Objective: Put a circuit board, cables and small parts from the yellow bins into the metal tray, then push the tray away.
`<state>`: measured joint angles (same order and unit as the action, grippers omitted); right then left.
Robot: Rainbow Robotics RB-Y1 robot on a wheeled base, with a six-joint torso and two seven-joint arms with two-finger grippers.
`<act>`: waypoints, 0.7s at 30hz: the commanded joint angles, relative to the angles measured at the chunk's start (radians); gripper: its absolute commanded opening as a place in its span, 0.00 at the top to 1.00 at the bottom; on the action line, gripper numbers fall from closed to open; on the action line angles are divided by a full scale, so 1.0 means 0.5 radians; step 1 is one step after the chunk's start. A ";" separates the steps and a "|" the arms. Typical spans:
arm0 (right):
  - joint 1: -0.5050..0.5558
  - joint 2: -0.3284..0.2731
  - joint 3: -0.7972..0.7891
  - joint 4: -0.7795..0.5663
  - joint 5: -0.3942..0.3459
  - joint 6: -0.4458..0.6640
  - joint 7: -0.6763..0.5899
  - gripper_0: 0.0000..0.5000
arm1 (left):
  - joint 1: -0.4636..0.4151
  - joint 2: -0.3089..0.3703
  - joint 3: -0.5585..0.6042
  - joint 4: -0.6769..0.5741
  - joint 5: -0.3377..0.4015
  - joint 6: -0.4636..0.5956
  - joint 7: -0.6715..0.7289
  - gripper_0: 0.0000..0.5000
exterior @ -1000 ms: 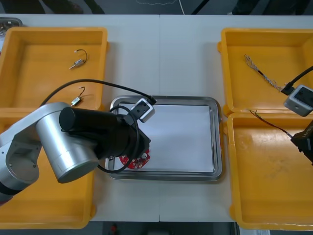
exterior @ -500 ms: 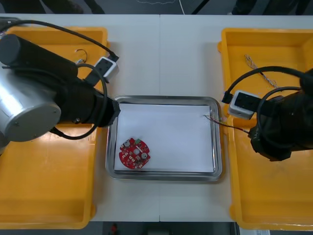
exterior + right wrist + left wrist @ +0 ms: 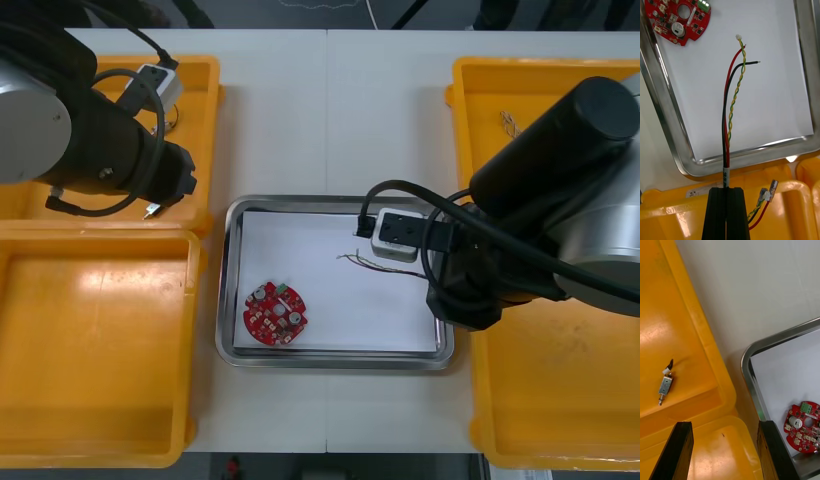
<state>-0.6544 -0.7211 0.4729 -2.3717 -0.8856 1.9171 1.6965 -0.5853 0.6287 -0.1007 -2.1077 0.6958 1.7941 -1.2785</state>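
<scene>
A round red circuit board (image 3: pixel 275 315) lies in the near left corner of the metal tray (image 3: pixel 335 203), on its white inside. My right arm (image 3: pixel 520 230) reaches over the tray's right side. The right gripper (image 3: pixel 727 189) is shut on a red and yellow cable (image 3: pixel 732 97) with a black strand. The cable's free ends (image 3: pixel 352 260) hang over the tray's middle. My left gripper (image 3: pixel 724 423) is open above the seam between the two left bins. A small metal part (image 3: pixel 664 386) lies in the far left bin beyond its fingers (image 3: pixel 679 450).
Two yellow bins (image 3: pixel 90 350) flank the tray on the left and two (image 3: pixel 560 400) on the right. A twisted cable (image 3: pixel 515 125) lies in the far right bin. The cable's connector ends (image 3: pixel 767 195) dangle beside the right fingers over the bin.
The left arm has drawn back from the tray to the far left bin, leaving the circuit board in the tray. The right arm has carried the cable from the right bins over the tray.
</scene>
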 commanded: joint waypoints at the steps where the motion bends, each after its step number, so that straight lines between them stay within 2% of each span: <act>1: -0.142 0.101 0.171 0.123 0.075 0.006 -0.028 1.00 | -0.139 0.031 0.112 0.150 0.013 0.007 -0.431 0.00; 7: -0.201 0.187 0.361 0.233 0.243 -0.021 0.025 1.00 | -0.213 0.050 0.177 0.414 0.001 -0.042 -0.723 0.00; 15: -0.210 0.258 0.588 0.399 0.446 -0.196 0.068 1.00 | -0.354 0.071 0.186 0.828 -0.005 -0.143 -1.128 0.00; 21: -0.207 0.264 0.692 0.568 0.458 -0.340 0.098 1.00 | -0.489 0.071 0.109 1.147 -0.008 -0.155 -1.244 0.00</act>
<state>-0.7263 -0.6076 0.7842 -2.1098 -0.6653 1.7756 1.7098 -0.7468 0.6299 -0.0308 -1.5774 0.6953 1.7335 -1.8100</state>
